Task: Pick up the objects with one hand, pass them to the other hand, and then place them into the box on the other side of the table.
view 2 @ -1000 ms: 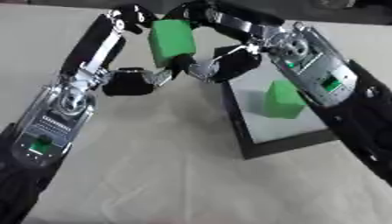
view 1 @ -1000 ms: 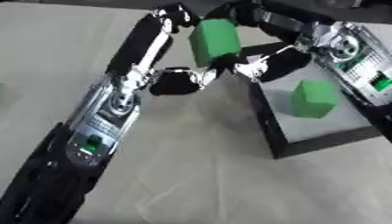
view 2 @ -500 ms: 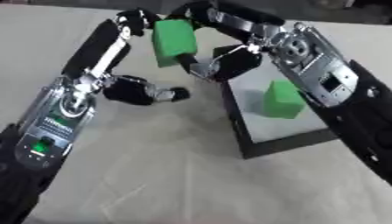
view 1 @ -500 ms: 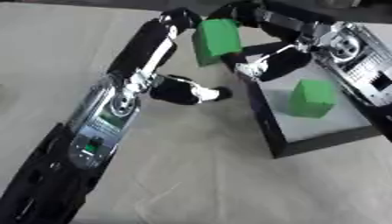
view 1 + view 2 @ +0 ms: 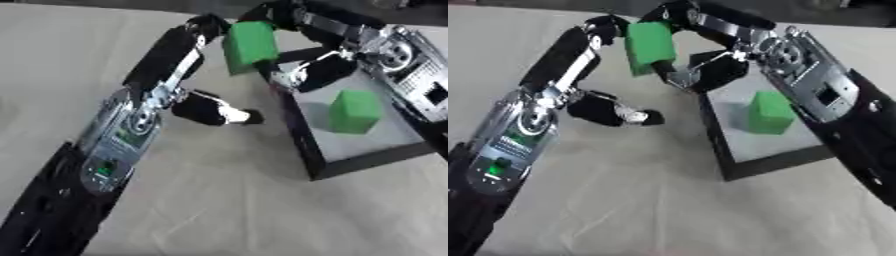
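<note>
Green block [image 5: 649,46] sits pinched in my right hand [image 5: 697,75] above the box [image 5: 308,150] edge; my left hand [image 5: 214,111], seemingly released, points sideways.

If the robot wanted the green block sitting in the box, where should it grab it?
Probably from above, pinching two opposite flat sides of the green block. It stands upright and alone on the floor of the box, and the low walls would get in the way of a sideways reach.

right fingertips tucked behind raised green block [image 5: 649,46], so grip kinda hard to read. box [image 5: 302,145] far corner hidden under right arm. both forearms cut off at frame edges. everything pretty blurry tbh.
</note>
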